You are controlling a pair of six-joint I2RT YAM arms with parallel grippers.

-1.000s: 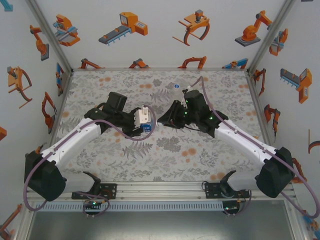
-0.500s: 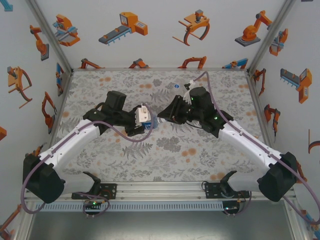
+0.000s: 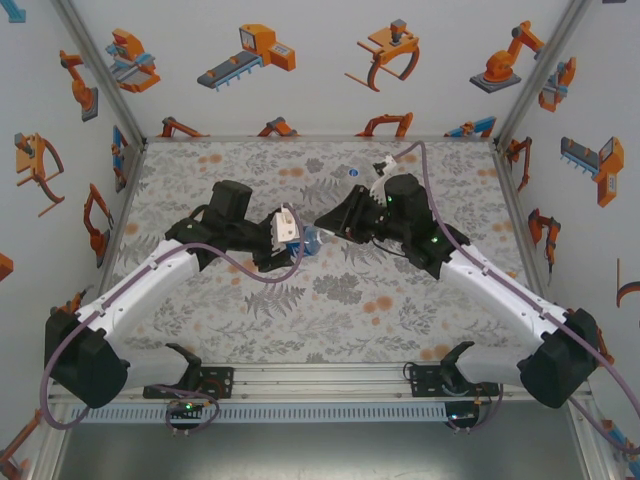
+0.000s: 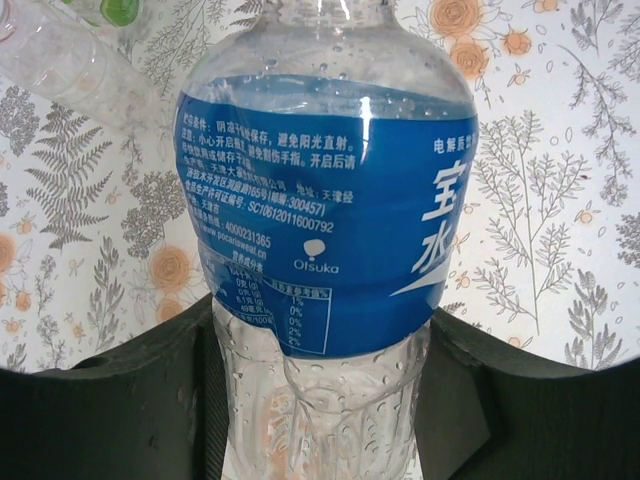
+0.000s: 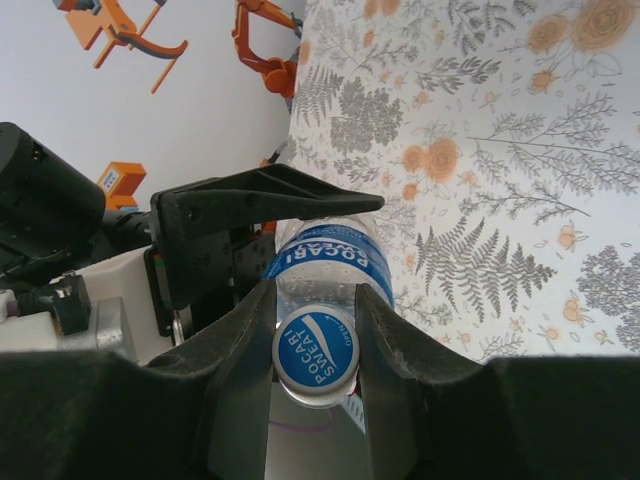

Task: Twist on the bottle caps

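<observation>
A clear bottle with a blue label (image 4: pixel 325 230) is held by its ribbed lower end, with my left gripper (image 4: pixel 325 400) shut on it. In the top view the bottle (image 3: pixel 308 238) lies roughly level between the two grippers above mid-table. My right gripper (image 5: pixel 316 335) is shut on the bottle cap (image 5: pixel 316 353), a round cap with a blue printed top and a white rim. The cap sits at the bottle's neck (image 5: pixel 330 262). My left gripper (image 3: pixel 288 238) and right gripper (image 3: pixel 327 226) face each other along the bottle.
Another clear bottle (image 4: pixel 60 60) lies on the flowered table (image 4: pixel 560 200) with a green item (image 4: pixel 118 10) beside it. A small blue cap (image 3: pixel 348 172) rests near the table's back edge. White walls close in three sides.
My right gripper has moved up and now meets the bottle's mouth end. The left gripper with the bottle has shifted slightly up and right.
</observation>
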